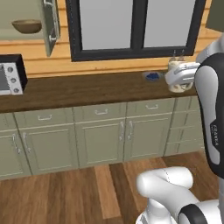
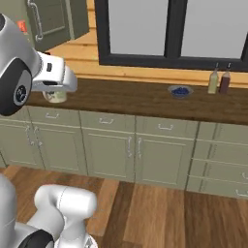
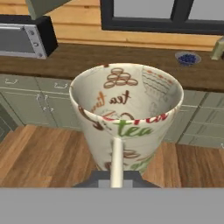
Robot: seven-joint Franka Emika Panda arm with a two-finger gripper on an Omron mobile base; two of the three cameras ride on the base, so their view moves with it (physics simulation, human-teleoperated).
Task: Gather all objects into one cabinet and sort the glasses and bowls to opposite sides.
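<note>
My gripper (image 1: 180,78) is shut on the cream patterned mug (image 3: 127,113). The mug is printed with "tea" lettering, its mouth faces the hand camera and its handle (image 3: 116,159) points toward the hand. In the left base view the mug (image 1: 176,89) shows above and below the white hand, in front of the counter's right part. In the right base view the mug (image 2: 54,96) peeks out under the hand (image 2: 54,75). The wall cabinet (image 1: 17,35) at upper left stands open, its door (image 1: 51,22) swung out. The brown wooden bowl (image 1: 27,26) rests on its shelf. The grey cup is out of view and the orange mug partly shows at upper left in the right base view.
A dark wooden counter (image 1: 87,87) runs over olive drawer and door units (image 1: 100,140). On it stand a toaster oven (image 1: 11,75), a small blue dish (image 2: 180,90) and two bottles (image 2: 213,80). A dark-framed window (image 1: 131,26) sits behind. Wood floor lies below.
</note>
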